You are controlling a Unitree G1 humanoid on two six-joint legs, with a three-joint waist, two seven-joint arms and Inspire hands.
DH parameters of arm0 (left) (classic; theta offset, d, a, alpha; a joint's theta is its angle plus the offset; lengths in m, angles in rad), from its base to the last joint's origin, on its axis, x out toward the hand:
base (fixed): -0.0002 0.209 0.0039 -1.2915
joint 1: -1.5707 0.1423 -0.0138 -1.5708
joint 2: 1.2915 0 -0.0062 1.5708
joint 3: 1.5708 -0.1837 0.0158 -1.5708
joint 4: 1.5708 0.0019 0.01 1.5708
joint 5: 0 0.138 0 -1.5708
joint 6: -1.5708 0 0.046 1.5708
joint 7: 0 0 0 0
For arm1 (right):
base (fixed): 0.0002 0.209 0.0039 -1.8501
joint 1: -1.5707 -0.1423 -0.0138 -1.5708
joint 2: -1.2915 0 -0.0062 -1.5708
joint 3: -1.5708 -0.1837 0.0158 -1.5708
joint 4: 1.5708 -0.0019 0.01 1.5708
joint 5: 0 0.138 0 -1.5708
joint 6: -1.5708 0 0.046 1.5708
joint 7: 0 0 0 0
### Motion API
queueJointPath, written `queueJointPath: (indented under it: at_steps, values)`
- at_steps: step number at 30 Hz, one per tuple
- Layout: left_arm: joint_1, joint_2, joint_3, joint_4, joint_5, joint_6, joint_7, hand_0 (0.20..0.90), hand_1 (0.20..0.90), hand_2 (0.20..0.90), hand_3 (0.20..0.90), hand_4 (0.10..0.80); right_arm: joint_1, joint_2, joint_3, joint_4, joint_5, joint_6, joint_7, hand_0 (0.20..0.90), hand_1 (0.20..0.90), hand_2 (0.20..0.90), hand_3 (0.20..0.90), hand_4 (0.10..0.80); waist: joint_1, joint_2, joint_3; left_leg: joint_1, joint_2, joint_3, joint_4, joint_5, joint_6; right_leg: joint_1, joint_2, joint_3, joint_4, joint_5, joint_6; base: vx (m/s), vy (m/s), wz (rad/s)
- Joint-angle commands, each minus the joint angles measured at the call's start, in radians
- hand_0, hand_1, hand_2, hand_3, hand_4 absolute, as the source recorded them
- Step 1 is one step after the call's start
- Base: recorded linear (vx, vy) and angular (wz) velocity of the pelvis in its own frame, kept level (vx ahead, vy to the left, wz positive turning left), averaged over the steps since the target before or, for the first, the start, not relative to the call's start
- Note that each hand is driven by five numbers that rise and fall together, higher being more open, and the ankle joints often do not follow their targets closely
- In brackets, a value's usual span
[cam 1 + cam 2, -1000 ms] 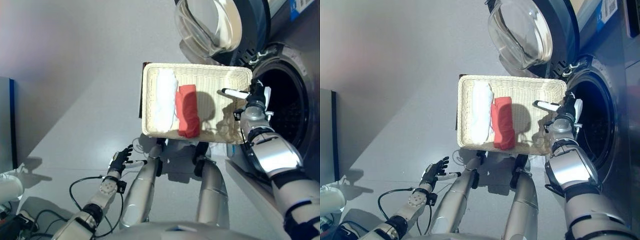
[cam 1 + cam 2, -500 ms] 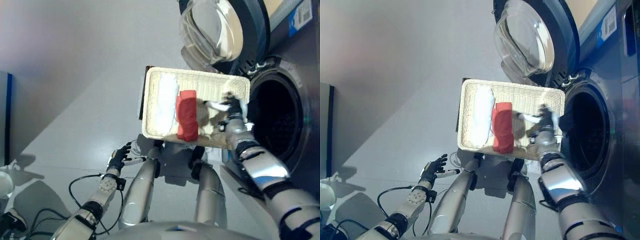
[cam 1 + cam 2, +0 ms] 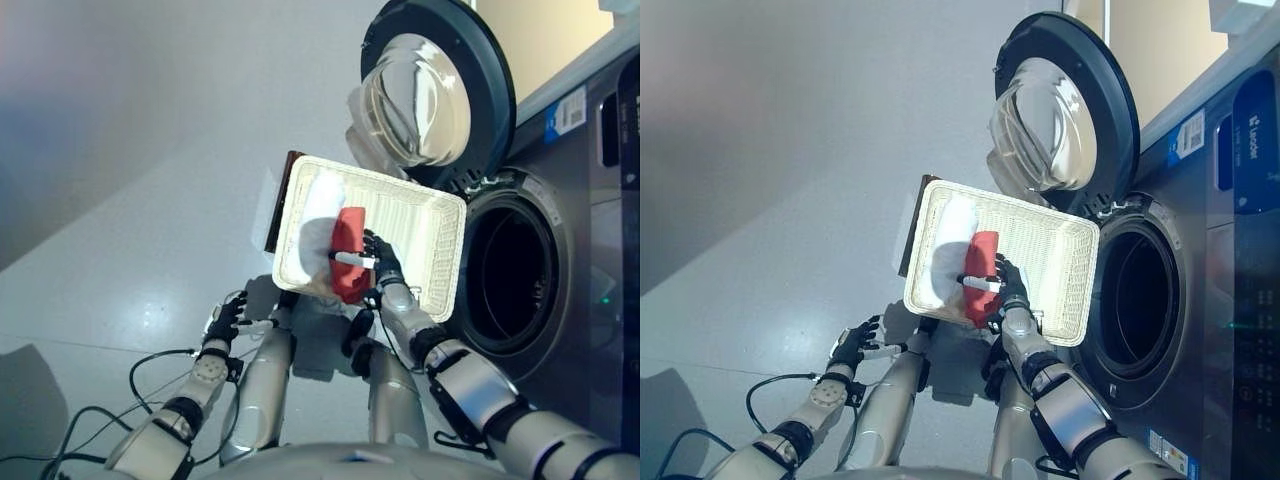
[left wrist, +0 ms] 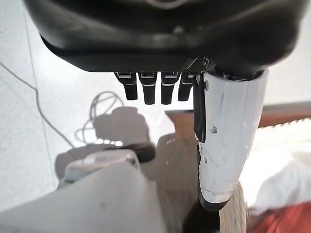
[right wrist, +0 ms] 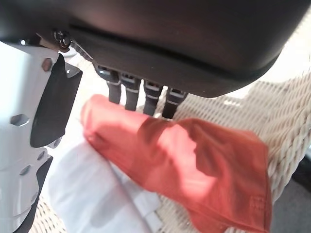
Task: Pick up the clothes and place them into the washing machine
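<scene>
Left eye view: one basket, two clothes, red, white.

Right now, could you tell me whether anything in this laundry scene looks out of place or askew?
Nothing stands out. The red cloth and white cloth lie inside the wicker basket, nothing has spilled, and the washing machine door is open. The right hand hovers over the red cloth; the left hand is idle.
</scene>
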Motion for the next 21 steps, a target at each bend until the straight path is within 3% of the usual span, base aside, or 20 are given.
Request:
queueJointPath:
  at_steps: [1, 7, 8, 21]
  values:
    - [0.014, 0.031, 0.014, 0.023, 0.004, -0.033, 0.039, 0.900, 0.900, 0.900, 0.900, 0.800, -0.041, -0.023, 0.004, 0.002, -0.057, -0.045, -0.036, 0.900, 0.900, 0.900, 0.900, 0.800, 0.022, -0.004, -0.005, -0.022, -0.060, 0.046, -0.013, 0.001, -0.009, 0.086, -0.010, 0.008, -0.160, 0.101, 0.029, 0.000, 0.000, 0.00]
    - [0.024, 0.040, 0.018, 0.022, 0.021, -0.028, 0.047, 0.900, 0.900, 0.900, 0.900, 0.800, -0.085, -0.051, 0.006, 0.074, -0.118, -0.024, -0.073, 0.900, 0.900, 0.900, 0.900, 0.800, 0.042, 0.005, 0.006, -0.033, -0.065, 0.040, -0.007, 0.003, -0.008, 0.079, -0.015, 0.006, -0.152, 0.101, 0.030, 0.017, -0.003, 0.02]
    - [0.026, 0.041, 0.016, 0.020, 0.023, -0.030, 0.048, 0.900, 0.900, 0.900, 0.900, 0.800, -0.093, -0.057, 0.006, 0.090, -0.126, -0.020, -0.079, 0.900, 0.900, 0.900, 0.900, 0.800, 0.044, 0.001, 0.006, -0.024, -0.067, 0.035, -0.003, -0.028, -0.012, 0.085, -0.015, 0.016, -0.141, 0.068, 0.036, 0.092, -0.059, 0.01]
    - [0.039, 0.075, -0.031, -0.098, 0.019, -0.052, 0.056, 0.900, 0.900, 0.900, 0.900, 0.800, -0.259, -0.132, 0.003, 0.244, -0.208, 0.027, -0.196, 0.900, 0.900, 0.900, 0.900, 0.800, 0.108, 0.019, 0.074, -0.118, -0.085, 0.002, 0.057, -0.035, -0.014, 0.014, -0.032, -0.017, -0.049, 0.023, 0.025, 0.007, -0.020, 0.13]
